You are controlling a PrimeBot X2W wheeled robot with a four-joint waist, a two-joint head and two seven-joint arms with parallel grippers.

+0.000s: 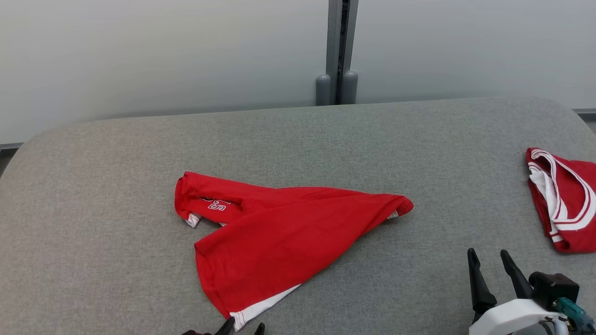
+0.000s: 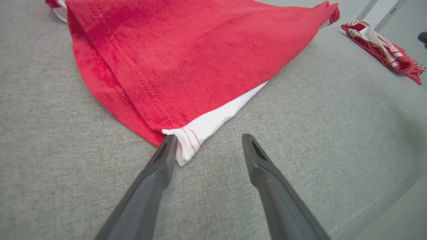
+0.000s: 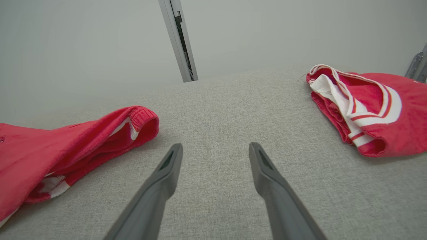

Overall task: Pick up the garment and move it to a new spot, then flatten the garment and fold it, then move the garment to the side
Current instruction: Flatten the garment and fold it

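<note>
Pointing left arm: low at the near edge of the table (image 1: 326, 139), with the left gripper (image 1: 243, 327) aimed far-ward at the near corner of the garment (image 1: 279, 232).
Right arm: at the near right of the table, white wrist housing in sight. The right gripper (image 1: 488, 253) is aimed toward the far side, over bare grey fabric.
Garment: red with a white inner layer, lying crumpled in a rough triangle at the middle of the table. It has white lettering on its far left fold and a ribbed edge at its right tip.
Striped bundle (image 1: 565, 204): red with white bands, bunched at the right edge of the table, well apart from the garment.
Backdrop: pale wall (image 1: 139, 46) beyond the far edge, split by a grey post (image 1: 342, 46).
Left gripper, jaws: spread wide. One finger (image 2: 163, 160) lies with its tip at the white hem corner and the other stands over bare table; nothing is clasped.
Right gripper, jaws: spread wide, holding nothing, between the garment and the striped bundle and apart from both.
</note>
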